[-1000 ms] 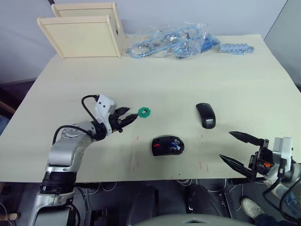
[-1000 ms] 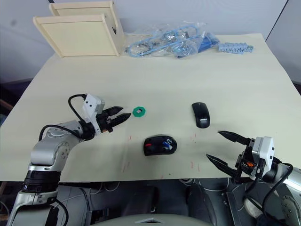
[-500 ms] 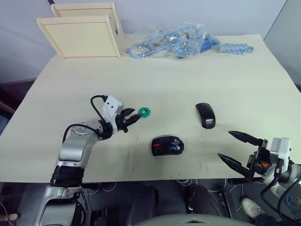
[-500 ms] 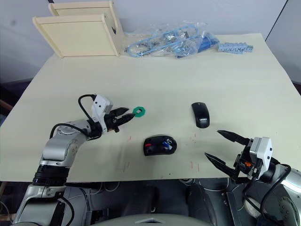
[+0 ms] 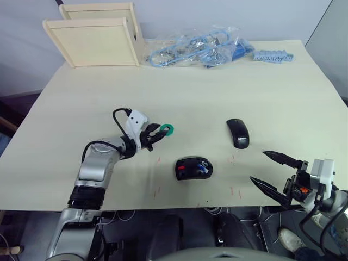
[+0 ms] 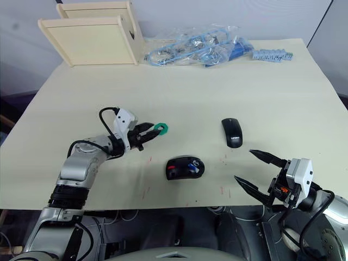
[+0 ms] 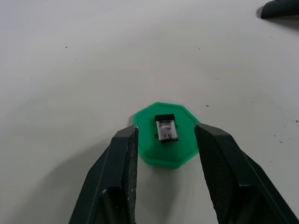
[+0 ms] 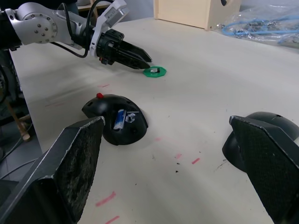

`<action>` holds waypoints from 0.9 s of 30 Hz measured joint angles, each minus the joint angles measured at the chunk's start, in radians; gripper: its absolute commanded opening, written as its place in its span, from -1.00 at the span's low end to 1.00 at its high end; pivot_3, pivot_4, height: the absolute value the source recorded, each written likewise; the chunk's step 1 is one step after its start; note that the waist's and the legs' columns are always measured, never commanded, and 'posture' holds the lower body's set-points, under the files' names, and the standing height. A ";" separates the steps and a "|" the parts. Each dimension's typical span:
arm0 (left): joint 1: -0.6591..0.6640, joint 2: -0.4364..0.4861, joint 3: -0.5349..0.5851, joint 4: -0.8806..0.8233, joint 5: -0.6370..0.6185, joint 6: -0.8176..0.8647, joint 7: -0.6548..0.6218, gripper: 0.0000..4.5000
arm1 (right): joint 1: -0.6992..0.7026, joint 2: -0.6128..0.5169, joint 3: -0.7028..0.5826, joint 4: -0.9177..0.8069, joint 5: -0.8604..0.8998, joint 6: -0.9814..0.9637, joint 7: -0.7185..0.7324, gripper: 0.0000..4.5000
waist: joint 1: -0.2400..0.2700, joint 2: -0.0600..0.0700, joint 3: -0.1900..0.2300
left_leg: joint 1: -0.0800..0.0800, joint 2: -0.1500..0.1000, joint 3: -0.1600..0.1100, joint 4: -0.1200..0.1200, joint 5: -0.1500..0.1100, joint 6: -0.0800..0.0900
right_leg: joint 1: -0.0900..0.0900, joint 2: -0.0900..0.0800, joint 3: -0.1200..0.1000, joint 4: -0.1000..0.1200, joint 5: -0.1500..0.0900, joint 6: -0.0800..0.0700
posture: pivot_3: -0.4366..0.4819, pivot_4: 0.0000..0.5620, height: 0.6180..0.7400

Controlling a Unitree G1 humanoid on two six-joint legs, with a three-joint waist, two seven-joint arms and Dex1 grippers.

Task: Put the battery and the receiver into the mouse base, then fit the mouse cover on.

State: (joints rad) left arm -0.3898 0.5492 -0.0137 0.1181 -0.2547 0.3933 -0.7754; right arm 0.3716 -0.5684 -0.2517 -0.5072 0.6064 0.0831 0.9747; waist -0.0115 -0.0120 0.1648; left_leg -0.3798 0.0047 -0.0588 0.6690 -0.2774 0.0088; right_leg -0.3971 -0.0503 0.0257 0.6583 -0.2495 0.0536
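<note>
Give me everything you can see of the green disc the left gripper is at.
The green disc is a flat, many-sided plastic-looking piece lying flat on the table. A small black-and-silver receiver lies flat at its centre. The open left gripper has a finger on each side of it; contact cannot be told. It lies up-left of the mouse base.

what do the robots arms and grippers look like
Both arms are silver-grey metal with black joint bands and loose black cables. Each wrist carries a white camera block. The left gripper has two short, tapered black fingers; the right gripper has two long, pointed black fingers, with some orange showing at their base.
</note>
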 measured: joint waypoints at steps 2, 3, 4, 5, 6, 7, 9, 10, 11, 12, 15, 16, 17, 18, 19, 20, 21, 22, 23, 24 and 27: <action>-0.001 -0.006 -0.001 0.012 0.006 -0.006 -0.004 -0.09 | 0.002 0.000 0.000 -0.004 0.000 0.000 -0.003 1.00 | 0.000 0.000 0.000 | 0.000 0.000 0.000 0.000 0.000 0.000 | 0.000 0.000 0.000 0.000 0.000 0.000 | -0.05 -0.47 1.00; -0.001 -0.008 -0.004 0.016 0.008 -0.006 -0.006 -0.09 | 0.005 0.000 0.000 -0.004 0.000 0.001 -0.004 1.00 | 0.000 0.000 0.000 | 0.000 0.000 0.000 0.000 0.000 0.000 | 0.000 0.000 0.000 0.000 0.000 0.000 | -0.05 -0.47 1.00; -0.001 -0.010 -0.006 0.019 0.014 -0.008 -0.007 -0.09 | 0.007 0.000 0.000 -0.005 0.000 0.002 -0.005 1.00 | 0.000 0.000 0.000 | 0.000 0.000 0.000 0.000 0.000 0.000 | 0.000 0.000 0.000 0.000 0.000 0.000 | -0.05 -0.47 1.00; -0.001 -0.010 -0.006 0.022 0.018 -0.011 -0.008 -0.09 | 0.009 0.000 0.000 -0.007 0.000 0.002 -0.005 1.00 | 0.000 0.000 0.000 | 0.000 0.000 0.000 0.000 0.000 0.000 | 0.000 0.000 0.000 0.000 0.000 0.000 | -0.05 -0.47 1.00; -0.001 -0.011 -0.006 0.025 0.019 -0.012 -0.008 -0.09 | 0.012 0.000 0.000 -0.008 0.001 0.002 -0.007 1.00 | -0.001 0.000 0.000 | 0.000 0.000 0.000 0.000 0.000 0.000 | 0.000 0.000 0.000 0.000 0.000 0.000 | -0.05 -0.47 1.00; -0.001 -0.012 -0.006 0.030 0.022 -0.017 -0.009 -0.09 | 0.014 0.000 0.001 -0.008 0.001 0.002 -0.009 1.00 | 0.000 0.000 0.000 | 0.000 0.000 0.000 0.000 0.000 0.000 | 0.000 0.000 0.000 0.000 0.000 0.000 | -0.05 -0.47 1.00; -0.001 -0.013 -0.006 0.036 0.027 -0.021 -0.010 -0.09 | 0.015 0.000 0.001 -0.008 0.001 0.002 -0.013 1.00 | 0.000 0.000 0.000 | 0.000 0.000 0.000 0.000 0.000 0.000 | 0.000 0.000 0.000 0.000 0.000 0.000 | -0.05 -0.47 1.00; -0.002 -0.016 -0.006 0.045 0.029 -0.028 -0.011 -0.09 | 0.015 0.000 0.001 -0.010 0.001 0.002 -0.015 1.00 | 0.000 0.000 0.000 | 0.000 0.000 0.000 0.000 0.000 0.000 | 0.000 0.000 0.000 0.000 0.000 0.000 | -0.05 -0.47 1.00; -0.005 -0.018 -0.006 0.049 0.030 -0.031 -0.012 -0.09 | 0.016 0.000 0.001 -0.010 0.001 0.002 -0.016 1.00 | 0.000 0.000 0.000 | 0.000 0.000 0.000 0.000 0.000 0.000 | 0.000 0.000 0.000 0.000 0.000 0.000 | -0.05 -0.47 1.00; -0.009 -0.021 -0.006 0.052 0.034 -0.031 -0.014 -0.09 | 0.016 0.000 0.002 -0.013 0.001 0.002 -0.019 1.00 | 0.000 0.000 0.000 | 0.000 0.000 0.000 0.000 0.000 0.000 | 0.000 0.000 0.000 0.000 0.000 0.000 | -0.05 -0.47 1.00; -0.016 -0.027 -0.006 0.053 0.036 -0.033 -0.016 -0.47 | 0.017 0.001 0.003 -0.017 0.001 0.002 -0.022 1.00 | 0.000 0.000 0.000 | 0.000 0.000 0.000 0.000 0.000 0.000 | 0.000 0.000 0.000 0.000 0.000 0.000 | -0.05 -0.47 1.00; -0.017 -0.027 -0.006 0.053 0.036 -0.033 -0.017 -0.59 | 0.018 0.001 0.003 -0.017 0.001 0.002 -0.022 1.00 | 0.000 0.000 0.000 | 0.000 0.000 0.000 0.000 0.000 0.000 | 0.000 0.000 0.000 0.000 0.000 0.000 | -0.05 -0.47 1.00; -0.017 -0.027 -0.006 0.053 0.037 -0.033 -0.018 -0.59 | 0.019 0.001 0.003 -0.017 0.001 0.002 -0.022 1.00 | 0.000 0.000 0.000 | 0.000 0.000 0.000 0.000 0.000 0.000 | 0.000 0.000 0.000 0.000 0.000 0.000 | -0.05 -0.47 1.00; -0.017 -0.027 -0.006 0.053 0.037 -0.033 -0.018 -0.59 | 0.023 0.001 0.003 -0.017 0.001 0.002 -0.022 1.00 | 0.000 0.000 0.000 | 0.000 0.000 0.000 0.000 0.000 0.000 | 0.000 0.000 0.000 0.000 0.000 0.000 | -0.05 -0.47 1.00; -0.017 -0.027 -0.006 0.053 0.037 -0.033 -0.019 -0.59 | 0.025 0.001 0.003 -0.017 0.001 0.002 -0.022 1.00 | 0.000 0.000 0.000 | 0.000 0.000 0.000 0.000 0.000 0.000 | 0.000 0.000 0.000 0.000 0.000 0.000 | -0.05 -0.47 1.00; -0.017 -0.027 -0.006 0.053 0.037 -0.033 -0.019 -0.59 | 0.027 0.001 0.003 -0.017 0.001 0.002 -0.022 1.00 | 0.000 0.000 0.000 | 0.000 0.000 0.000 0.000 0.000 0.000 | 0.000 0.000 0.000 0.000 0.000 0.000 | -0.05 -0.47 1.00; -0.017 -0.027 -0.006 0.053 0.037 -0.033 -0.019 -0.59 | 0.028 0.001 0.003 -0.017 0.001 0.002 -0.022 1.00 | 0.000 0.000 0.000 | 0.000 0.000 0.000 0.000 0.000 0.000 | 0.000 0.000 0.000 0.000 0.000 0.000 | -0.05 -0.47 1.00; -0.017 -0.027 -0.006 0.053 0.037 -0.033 -0.019 -0.59 | 0.029 0.002 0.003 -0.018 0.001 0.002 -0.023 1.00 | 0.000 0.000 0.000 | 0.000 0.000 0.000 0.000 0.000 0.000 | 0.000 0.000 0.000 0.000 0.000 0.000 | -0.05 -0.47 1.00; -0.017 -0.027 -0.006 0.053 0.037 -0.033 -0.019 -0.59 | 0.031 0.002 0.003 -0.018 0.001 0.002 -0.023 1.00 | 0.000 0.000 0.000 | 0.000 0.000 0.000 0.000 0.000 0.000 | 0.000 0.000 0.000 0.000 0.000 0.000 | -0.05 -0.47 1.00; -0.017 -0.027 -0.006 0.053 0.037 -0.033 -0.019 -0.59 | 0.032 0.002 0.003 -0.018 0.002 0.002 -0.023 1.00 | 0.000 0.000 0.000 | 0.000 0.000 0.000 0.000 0.000 0.000 | 0.000 0.000 0.000 0.000 0.000 0.000 | -0.05 -0.47 1.00; -0.017 -0.028 -0.006 0.053 0.038 -0.033 -0.019 -0.59 | 0.035 0.002 0.003 -0.018 0.002 0.002 -0.022 1.00 | 0.000 0.000 0.000 | 0.000 0.000 0.000 0.000 0.000 0.000 | 0.000 0.000 0.000 0.000 0.000 0.000 | -0.05 -0.47 1.00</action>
State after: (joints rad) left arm -0.4064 0.5216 -0.0202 0.1714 -0.2167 0.3601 -0.7945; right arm 0.4066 -0.5661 -0.2483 -0.5249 0.6083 0.0852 0.9525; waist -0.0117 -0.0121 0.1647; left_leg -0.3798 0.0047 -0.0588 0.6691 -0.2774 0.0088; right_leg -0.3971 -0.0503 0.0257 0.6584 -0.2494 0.0536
